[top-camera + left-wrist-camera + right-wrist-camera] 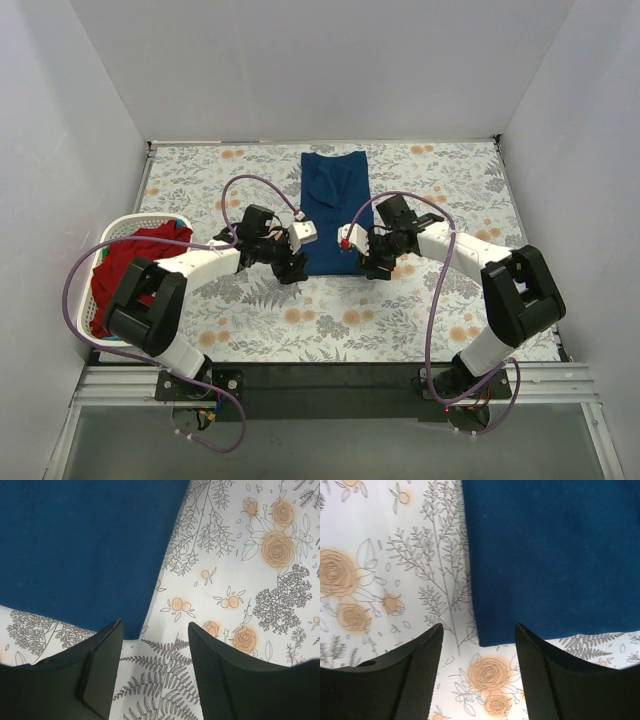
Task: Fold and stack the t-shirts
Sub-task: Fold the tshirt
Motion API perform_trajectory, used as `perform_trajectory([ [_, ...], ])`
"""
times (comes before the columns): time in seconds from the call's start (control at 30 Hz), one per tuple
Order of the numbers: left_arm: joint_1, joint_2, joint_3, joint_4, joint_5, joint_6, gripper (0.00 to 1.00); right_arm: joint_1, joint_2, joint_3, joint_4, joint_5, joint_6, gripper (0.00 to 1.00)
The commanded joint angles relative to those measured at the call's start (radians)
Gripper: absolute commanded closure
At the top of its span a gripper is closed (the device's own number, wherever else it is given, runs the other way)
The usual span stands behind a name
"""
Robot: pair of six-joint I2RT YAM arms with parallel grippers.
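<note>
A dark navy blue t-shirt (332, 205) lies folded into a long narrow strip down the middle of the table. My left gripper (291, 266) is open and empty just over its near left corner, and the cloth shows in the left wrist view (85, 545). My right gripper (372, 266) is open and empty just over its near right corner, and the cloth shows in the right wrist view (555, 555). A red t-shirt (128, 262) lies bunched in the white laundry basket (118, 228) at the left, with a bit of teal cloth (176, 221) behind it.
The floral table cover (330, 320) spans the table. White walls close in the back and both sides. A purple cable (255, 182) loops above each arm.
</note>
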Motion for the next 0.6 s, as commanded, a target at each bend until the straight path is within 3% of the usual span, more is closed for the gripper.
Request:
perform_trajectory([
  [0.0, 0.003, -0.045, -0.005, 0.037, -0.014, 0.031, 0.47, 0.002, -0.008, -0.028, 0.096, 0.042, -0.047, 0.36],
  [0.4, -0.003, 0.034, 0.043, 0.044, -0.007, 0.040, 0.48, 0.006, 0.058, -0.106, 0.153, 0.067, -0.122, 0.57],
  [0.57, -0.023, 0.074, 0.014, 0.103, -0.037, 0.115, 0.52, 0.005, 0.069, -0.117, 0.155, 0.075, -0.130, 0.69],
])
